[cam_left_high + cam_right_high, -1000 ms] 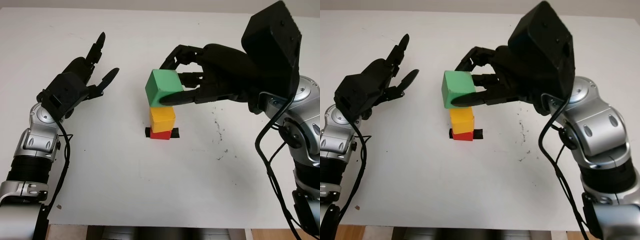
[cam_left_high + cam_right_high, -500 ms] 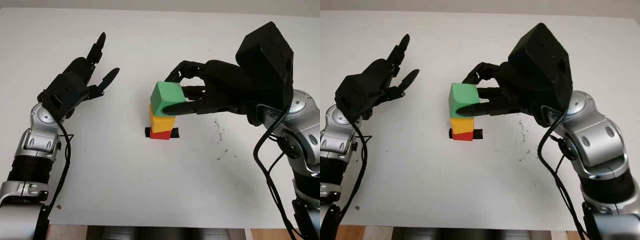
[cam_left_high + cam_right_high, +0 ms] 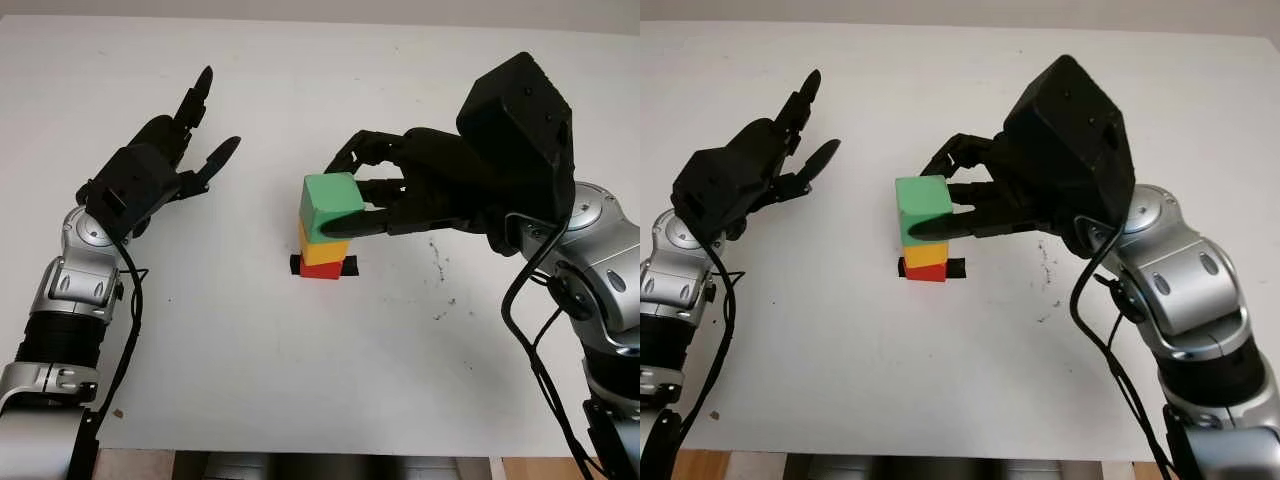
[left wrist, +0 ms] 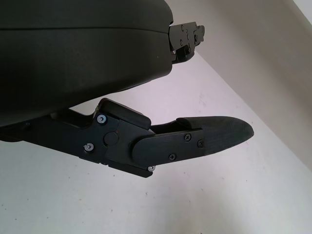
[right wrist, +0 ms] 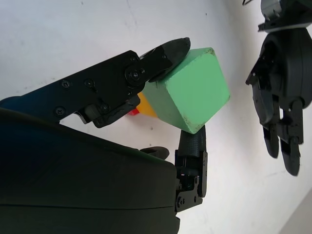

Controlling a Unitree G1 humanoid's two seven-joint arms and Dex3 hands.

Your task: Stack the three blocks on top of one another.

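A: Green block (image 3: pixel 333 206) has dropped since a second ago — now on the yellow block (image 3: pixel 324 250), red block (image 3: pixel 320 270) beneath, slightly skewed.

B: Right hand (image 3: pixel 395 195) pinching it from the right; left hand (image 3: pixel 150 175) open, well left.

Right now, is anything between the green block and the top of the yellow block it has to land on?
Nothing visible. The right hand grips the green block directly over the yellow block, which sits on the red block. The open left hand is well off to the side.
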